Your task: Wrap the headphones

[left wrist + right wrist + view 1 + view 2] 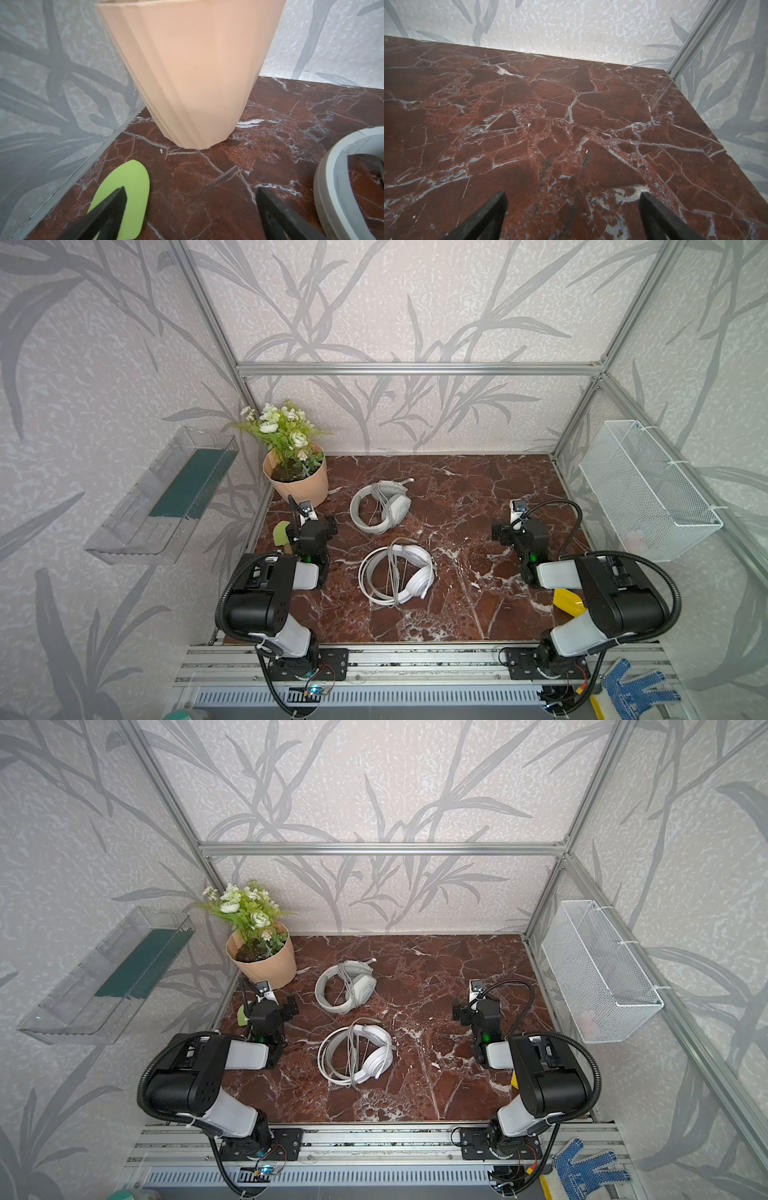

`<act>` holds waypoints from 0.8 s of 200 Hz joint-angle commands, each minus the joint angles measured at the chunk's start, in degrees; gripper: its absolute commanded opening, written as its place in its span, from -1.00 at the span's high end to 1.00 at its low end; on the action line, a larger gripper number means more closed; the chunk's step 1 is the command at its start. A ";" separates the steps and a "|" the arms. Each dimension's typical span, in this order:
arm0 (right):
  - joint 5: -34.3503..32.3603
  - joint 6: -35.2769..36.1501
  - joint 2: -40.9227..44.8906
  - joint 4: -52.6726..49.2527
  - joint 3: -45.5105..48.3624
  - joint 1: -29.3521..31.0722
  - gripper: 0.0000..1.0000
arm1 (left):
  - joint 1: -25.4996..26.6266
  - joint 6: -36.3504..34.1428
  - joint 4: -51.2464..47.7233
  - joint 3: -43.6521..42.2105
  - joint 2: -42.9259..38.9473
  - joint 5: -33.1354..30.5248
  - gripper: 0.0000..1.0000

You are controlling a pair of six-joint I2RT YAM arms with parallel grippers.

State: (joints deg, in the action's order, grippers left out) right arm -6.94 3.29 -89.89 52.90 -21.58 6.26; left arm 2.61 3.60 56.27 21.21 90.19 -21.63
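Left gripper [191, 195] at 9, right gripper [573, 197] at 3 of headphones [397, 572], both agape, empty. We judge wrapping done; next just check.

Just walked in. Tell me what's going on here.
Nothing is being handled right now. The left gripper and right gripper both hang open and empty at the sides of the table. Two headsets lie in the middle, untouched: the grey headset nearer the flower pot, the white headset nearer the arms' bases. Their cables look bunched across the headbands.
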 commanded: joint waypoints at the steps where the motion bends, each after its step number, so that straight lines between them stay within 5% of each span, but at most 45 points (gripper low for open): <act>1: 0.26 0.46 -0.40 2.41 0.40 -0.02 -0.98 | 0.11 -1.08 1.91 -0.63 0.60 -0.85 -0.98; 160: 0.15 0.14 -0.72 2.97 0.40 -0.11 -0.98 | 0.11 -1.05 1.96 -0.64 0.60 -0.87 -0.98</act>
State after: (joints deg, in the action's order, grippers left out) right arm -6.94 3.29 -90.00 52.95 -21.56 6.26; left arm 2.63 3.60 56.27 21.21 90.19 -21.61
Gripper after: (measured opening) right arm 0.991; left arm 0.991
